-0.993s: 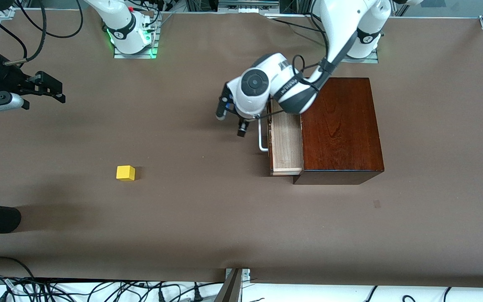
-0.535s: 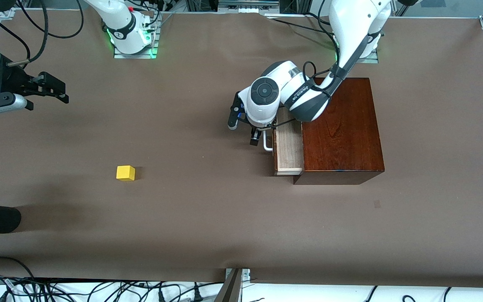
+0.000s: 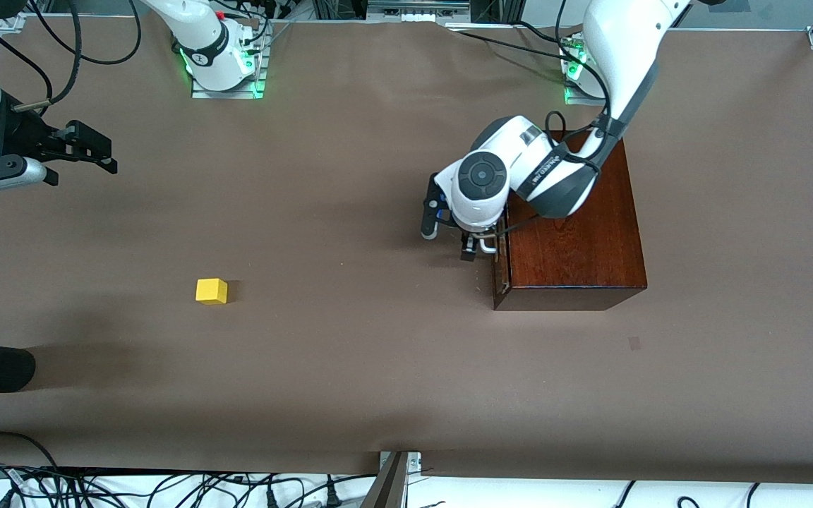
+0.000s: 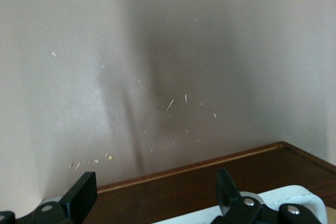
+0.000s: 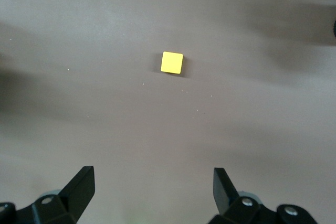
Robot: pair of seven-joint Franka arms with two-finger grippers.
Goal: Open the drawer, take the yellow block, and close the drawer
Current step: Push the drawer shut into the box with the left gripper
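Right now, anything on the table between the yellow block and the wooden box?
Nothing: in the front view only bare brown table separates the yellow block from the wooden box.

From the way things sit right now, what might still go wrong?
Two things, at a guess. The left hand sits right at the white handle of the shut drawer; its open fingers are close to the bar, so pulling away carelessly might snag it and tug the drawer out or shift the wooden box. The yellow block lies loose on the table, below the waiting open right hand; a clumsy sweep may knock it.
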